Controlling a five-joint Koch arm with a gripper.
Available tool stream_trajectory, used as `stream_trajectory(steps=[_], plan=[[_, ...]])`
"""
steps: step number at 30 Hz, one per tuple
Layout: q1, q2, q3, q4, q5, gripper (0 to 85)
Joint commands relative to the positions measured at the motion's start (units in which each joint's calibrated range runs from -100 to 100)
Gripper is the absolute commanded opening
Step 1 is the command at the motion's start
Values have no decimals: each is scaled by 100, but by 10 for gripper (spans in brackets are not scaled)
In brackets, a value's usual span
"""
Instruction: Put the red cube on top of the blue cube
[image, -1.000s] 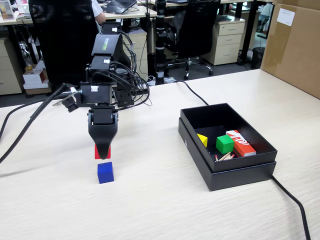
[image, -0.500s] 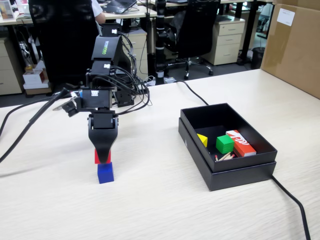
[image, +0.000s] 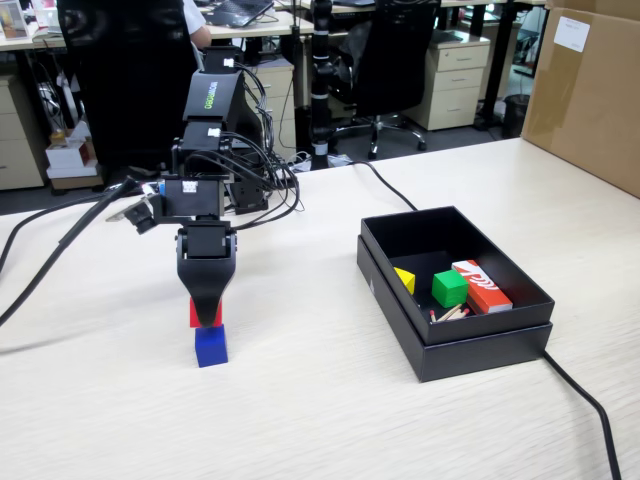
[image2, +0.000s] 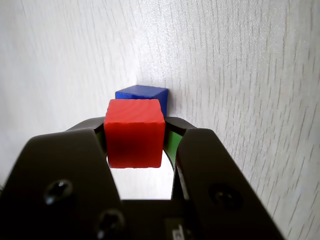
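Your pincer (image2: 135, 137) is clamped on the red cube (image2: 134, 132), jaws pressing both its sides. Red cube sits directly above the blue cube (image: 211, 346); contact unclear. Both stand toward the table's (image: 320, 420) left part in the fixed view.

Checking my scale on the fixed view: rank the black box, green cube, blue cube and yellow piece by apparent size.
1. Black box, by far.
2. Green cube and blue cube: look alike, unranked.
3. Yellow piece, partly hidden.
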Motion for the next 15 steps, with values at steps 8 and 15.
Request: stream_trajectory(steps=[8, 15], plan=[[0, -331, 364, 274, -10, 100], [10, -399, 283, 257, -34, 395]])
